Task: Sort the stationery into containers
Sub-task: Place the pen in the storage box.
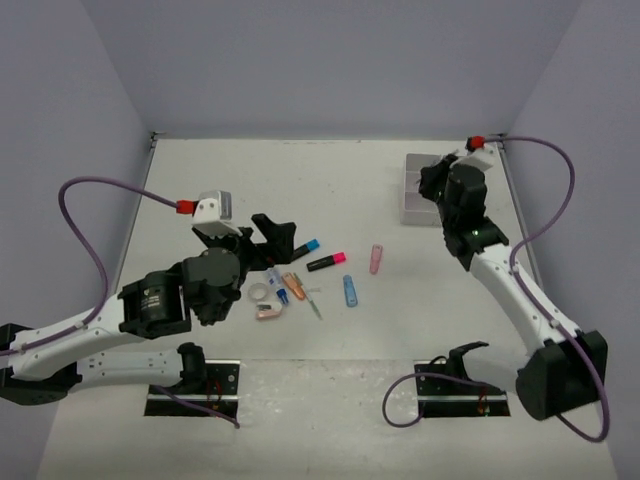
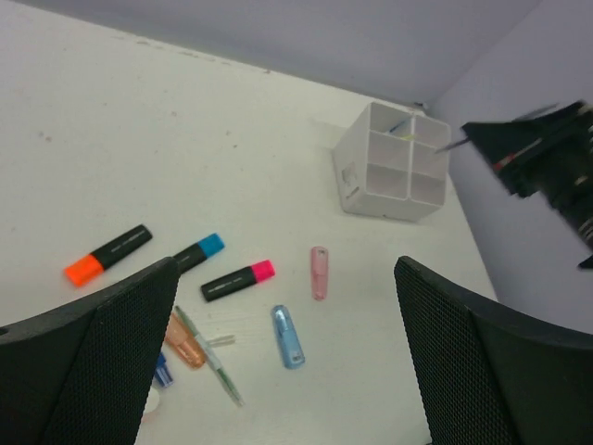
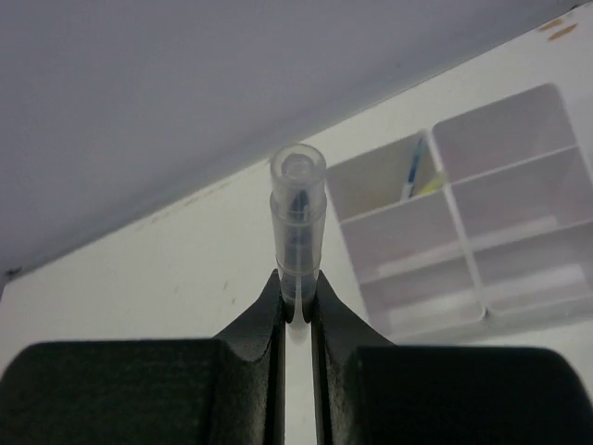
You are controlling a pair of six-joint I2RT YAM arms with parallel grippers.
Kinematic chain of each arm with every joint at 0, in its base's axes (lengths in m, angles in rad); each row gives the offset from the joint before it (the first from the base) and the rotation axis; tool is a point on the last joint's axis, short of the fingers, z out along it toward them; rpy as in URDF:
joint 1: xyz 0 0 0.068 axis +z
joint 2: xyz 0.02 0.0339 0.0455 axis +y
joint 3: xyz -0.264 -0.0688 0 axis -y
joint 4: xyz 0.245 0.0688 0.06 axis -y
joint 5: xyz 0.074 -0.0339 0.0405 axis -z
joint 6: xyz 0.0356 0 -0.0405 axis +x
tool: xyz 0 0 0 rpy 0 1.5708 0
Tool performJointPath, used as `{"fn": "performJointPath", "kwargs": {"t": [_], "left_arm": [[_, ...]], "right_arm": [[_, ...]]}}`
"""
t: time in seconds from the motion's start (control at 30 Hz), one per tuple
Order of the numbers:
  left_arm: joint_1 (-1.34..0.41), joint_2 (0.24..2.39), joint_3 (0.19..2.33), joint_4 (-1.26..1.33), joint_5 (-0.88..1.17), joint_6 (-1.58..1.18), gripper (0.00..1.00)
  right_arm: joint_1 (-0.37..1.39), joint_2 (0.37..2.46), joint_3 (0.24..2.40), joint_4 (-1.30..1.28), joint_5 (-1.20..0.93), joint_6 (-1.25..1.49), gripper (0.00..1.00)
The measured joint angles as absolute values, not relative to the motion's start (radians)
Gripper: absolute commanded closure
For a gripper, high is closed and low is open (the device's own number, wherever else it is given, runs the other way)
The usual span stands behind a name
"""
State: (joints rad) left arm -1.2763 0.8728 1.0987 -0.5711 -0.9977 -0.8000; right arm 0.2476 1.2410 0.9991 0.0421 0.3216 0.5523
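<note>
Pen, clear-barrelled, dark core, perhaps ink, in right claw.

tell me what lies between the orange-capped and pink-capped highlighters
The blue-capped highlighter, between the orange-capped highlighter and the pink-capped highlighter, in the left wrist view.

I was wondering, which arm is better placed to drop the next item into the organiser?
Right. The right gripper is shut on a clear pen close to the white organiser. The left gripper is open and empty over the loose stationery, well away from it.
</note>
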Motion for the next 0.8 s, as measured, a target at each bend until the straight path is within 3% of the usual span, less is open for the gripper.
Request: {"fn": "performJointPath", "kwargs": {"t": [0.23, 0.5, 0.6, 0.67, 0.7, 0.77, 0.8], "left_arm": [[-1.277, 0.929, 0.872, -0.676, -0.961, -0.931, 0.0], [-1.277, 0.859, 0.852, -0.763, -0.959, -1.008, 0.0], [-1.277, 0.801, 0.852, -0.781, -0.967, -1.015, 0.0], [-1.277, 0.771, 0.852, -0.794, -0.973, -1.019, 0.0], [-1.277, 0.759, 0.852, -0.801, -0.975, -1.022, 0.0], [-1.277, 0.743, 0.852, -0.813, -0.98, -1.028, 0.0], [-1.277, 0.737, 0.852, -0.821, -0.982, -1.031, 0.0]], "right_arm": [[0.157, 1.613, 1.252, 0.113, 0.377, 0.546, 1.0], [0.15, 1.819, 1.311, 0.174, 0.365, 0.508, 0.96], [0.148, 1.845, 1.318, 0.188, 0.366, 0.5, 0.78], [0.147, 1.855, 1.322, 0.197, 0.364, 0.497, 0.76], [0.146, 1.858, 1.324, 0.203, 0.361, 0.496, 0.68], [0.144, 1.86, 1.324, 0.208, 0.353, 0.494, 0.43], [0.142, 1.86, 1.324, 0.209, 0.349, 0.492, 0.38]]}}
